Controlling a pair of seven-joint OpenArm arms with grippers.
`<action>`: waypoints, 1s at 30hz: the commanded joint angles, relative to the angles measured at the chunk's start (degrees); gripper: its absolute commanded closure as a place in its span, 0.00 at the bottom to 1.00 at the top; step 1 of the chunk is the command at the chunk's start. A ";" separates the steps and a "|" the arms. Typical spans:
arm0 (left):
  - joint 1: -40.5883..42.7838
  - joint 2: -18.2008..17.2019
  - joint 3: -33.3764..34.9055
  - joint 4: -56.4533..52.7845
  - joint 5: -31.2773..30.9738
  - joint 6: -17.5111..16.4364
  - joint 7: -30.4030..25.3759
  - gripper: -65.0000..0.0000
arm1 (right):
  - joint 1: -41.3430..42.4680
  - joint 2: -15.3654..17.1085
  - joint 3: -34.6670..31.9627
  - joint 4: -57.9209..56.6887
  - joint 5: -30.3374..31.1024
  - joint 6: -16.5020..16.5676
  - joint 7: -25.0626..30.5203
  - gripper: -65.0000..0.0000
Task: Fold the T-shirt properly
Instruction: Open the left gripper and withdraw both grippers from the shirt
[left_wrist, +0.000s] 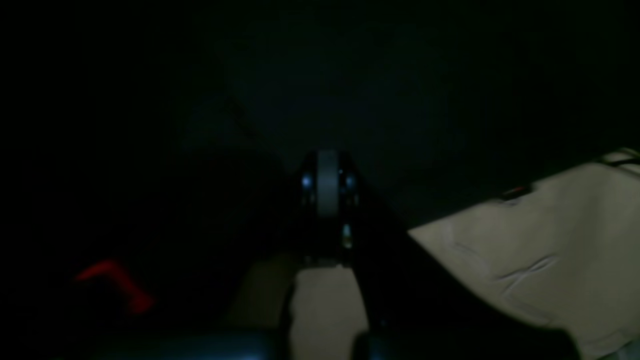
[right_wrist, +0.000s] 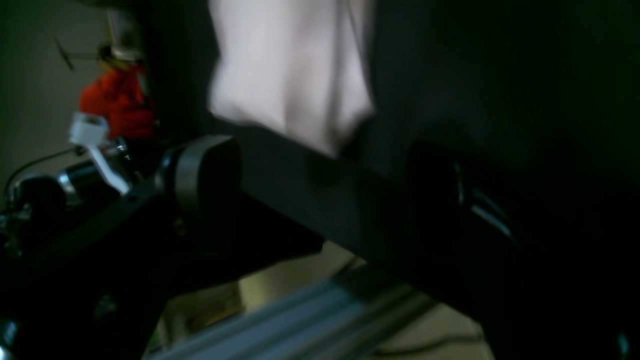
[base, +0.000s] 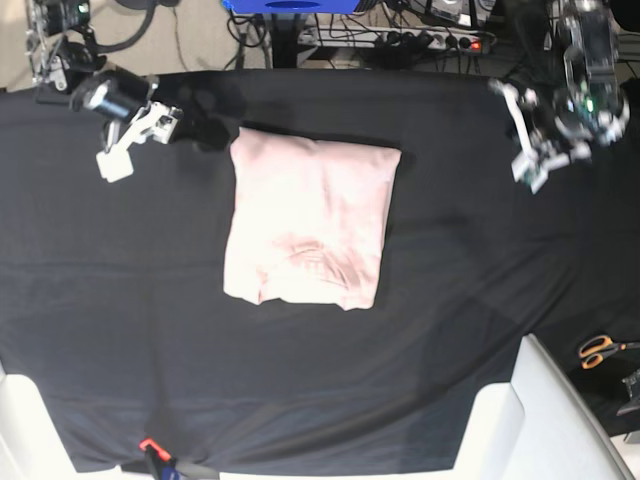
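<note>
From my overhead feed I see the T-shirt lying folded into a compact pale pink rectangle near the middle of the black cloth, its neckline crease showing toward the near edge; neither arm touches it. My left gripper hangs off to the shirt's right, well apart from it, above the cloth's far right corner; its jaws are pressed together with nothing between them, and its own wrist camera shows little but darkness. My right gripper sits over the far left corner of the cloth, right beside the shirt's far left corner; its black fingers look spread and empty, though the view is small; the right wrist picture is blurred, showing only a patch of the pink shirt beyond dark arm parts. A pair of orange-handled scissors lies off the cloth at the right edge; a power strip runs along the far side.
</note>
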 joint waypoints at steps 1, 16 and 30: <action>0.46 -1.14 -1.40 0.76 -0.41 -0.03 -1.85 1.00 | 0.60 0.15 -0.02 -0.54 1.18 1.42 0.07 0.25; 1.52 -1.14 -3.51 0.49 -0.50 -0.03 -4.14 1.00 | 8.51 -2.23 -5.30 -10.03 1.27 2.74 -2.83 0.25; 1.43 -1.14 -3.51 0.40 -0.50 -0.03 -4.14 1.00 | 12.11 -2.93 -5.30 -16.36 1.18 8.10 -3.00 0.47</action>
